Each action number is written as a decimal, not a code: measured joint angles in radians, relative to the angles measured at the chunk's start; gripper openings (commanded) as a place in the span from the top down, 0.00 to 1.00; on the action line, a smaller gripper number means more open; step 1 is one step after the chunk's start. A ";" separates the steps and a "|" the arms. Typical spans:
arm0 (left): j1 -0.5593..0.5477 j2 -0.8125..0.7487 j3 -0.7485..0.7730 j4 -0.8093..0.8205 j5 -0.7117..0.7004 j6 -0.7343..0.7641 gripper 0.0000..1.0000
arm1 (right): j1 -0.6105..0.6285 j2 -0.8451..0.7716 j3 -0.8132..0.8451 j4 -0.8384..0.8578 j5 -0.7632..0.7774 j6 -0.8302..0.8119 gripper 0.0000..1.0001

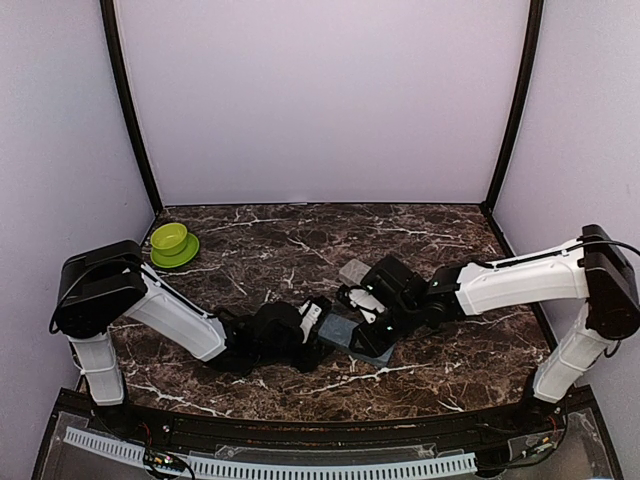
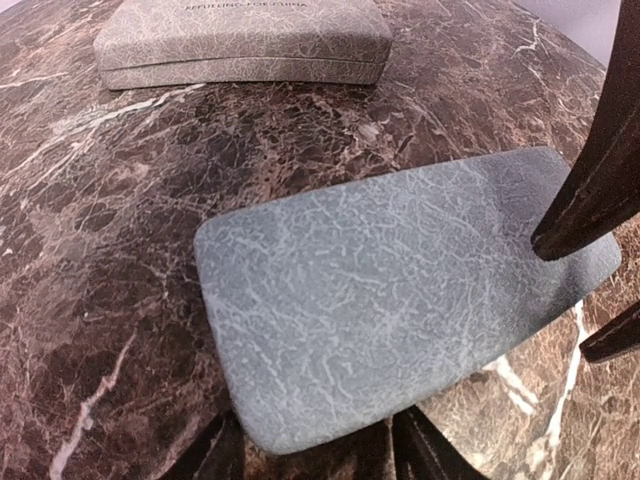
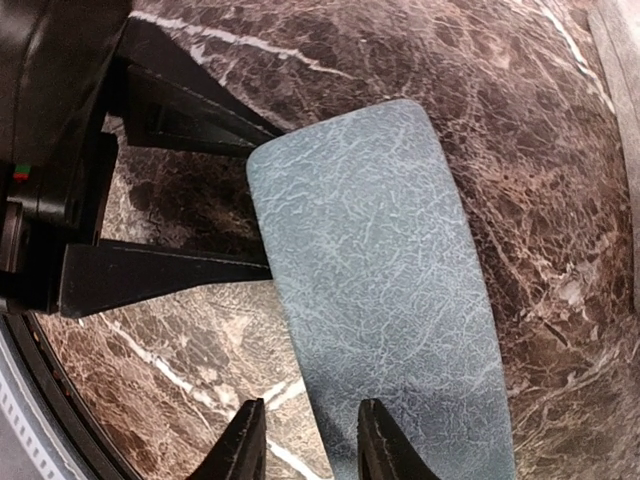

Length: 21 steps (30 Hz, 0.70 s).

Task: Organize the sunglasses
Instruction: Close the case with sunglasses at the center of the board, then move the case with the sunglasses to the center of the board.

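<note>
1. the sunglasses show in none of the views. what both arms work on is a closed grey case (image 2: pixel 380 300) lying flat on the marble table (image 2: pixel 90 280), a little toward 6 o'clock of the table's middle. a second closed case (image 2: pixel 240 45) lies just toward 12 o'clock of it, apart.
2. the left gripper (image 2: pixel 315 440) comes in from 9 o'clock with its fingers parted round one corner of the grey case. the tips meet its edge, but they are hidden at the rim, so i cannot tell whether they clamp it.
3. the right gripper (image 3: pixel 310 420) reaches in from 3 o'clock and is released. one fingertip (image 3: pixel 378 425) sits over the lid and the other hangs off the long edge above bare marble, with nothing pinched between them.
4. the step in hand is probably letting go of this closed case and backing away. to do it well, the left should open without skidding the case. the right should clear the long edge and lift upward, not sideways.
5. keep the lift slow. polished marble should give little hold, and a slide toward 12 o'clock would knock the other case.
</note>
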 measured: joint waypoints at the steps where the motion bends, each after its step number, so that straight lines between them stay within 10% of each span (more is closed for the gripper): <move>1: 0.000 0.000 0.000 -0.001 -0.002 -0.003 0.46 | 0.000 -0.001 0.000 -0.001 0.003 0.000 0.59; 15: -0.012 -0.132 -0.080 -0.133 0.005 -0.015 0.22 | -0.014 -0.126 -0.056 -0.048 0.098 0.048 0.02; 21: -0.012 -0.193 -0.090 -0.207 -0.015 -0.013 0.18 | -0.017 -0.127 -0.118 -0.077 0.097 0.113 0.00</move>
